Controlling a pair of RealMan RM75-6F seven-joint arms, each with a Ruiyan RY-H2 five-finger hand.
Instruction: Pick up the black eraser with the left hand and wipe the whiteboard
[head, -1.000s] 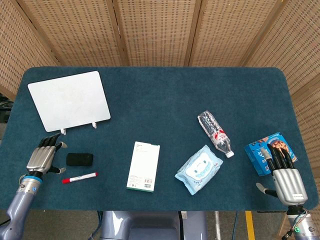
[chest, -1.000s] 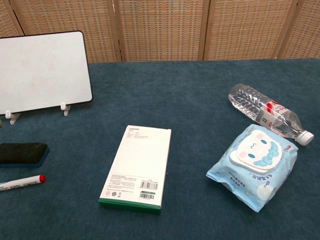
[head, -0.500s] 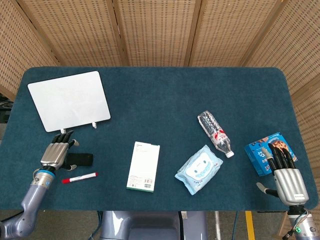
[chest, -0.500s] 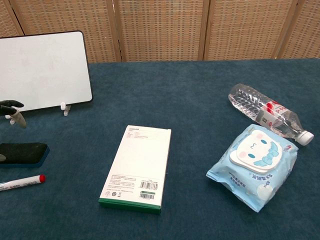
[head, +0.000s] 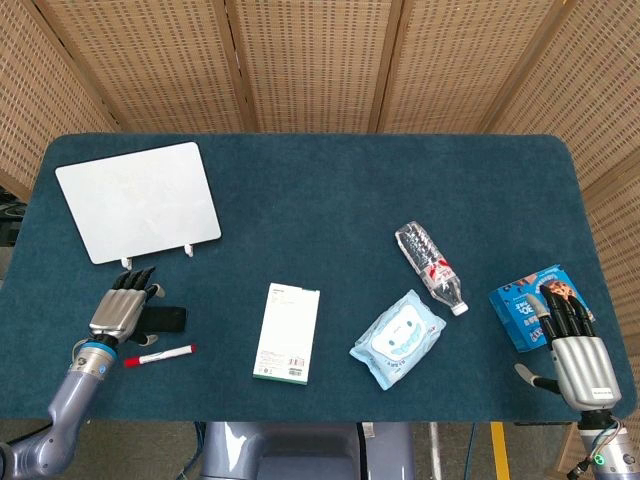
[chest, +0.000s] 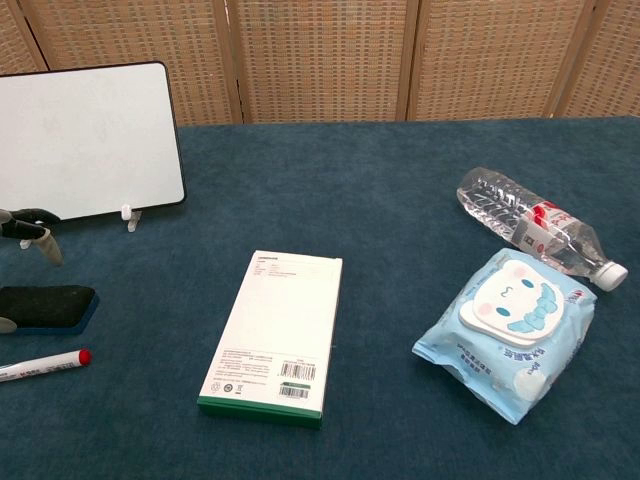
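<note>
The black eraser (head: 168, 319) (chest: 50, 307) lies flat on the blue cloth, below the whiteboard (head: 138, 201) (chest: 88, 142), which stands tilted on two small feet. My left hand (head: 122, 311) hovers over the eraser's left end with its fingers stretched forward and apart, holding nothing; in the chest view only its fingertips (chest: 30, 225) show at the left edge. My right hand (head: 574, 350) hovers far off at the table's right front corner, fingers spread and empty.
A red-capped marker (head: 159, 355) (chest: 38, 365) lies just in front of the eraser. Further right are a white box (head: 287, 332), a wipes pack (head: 398, 338), a water bottle (head: 431, 266) and a blue snack box (head: 528, 303) under the right hand's fingertips.
My left hand has moved right and forward, from beside the eraser to over its left end. The right hand has hardly shifted. The eraser has not moved.
</note>
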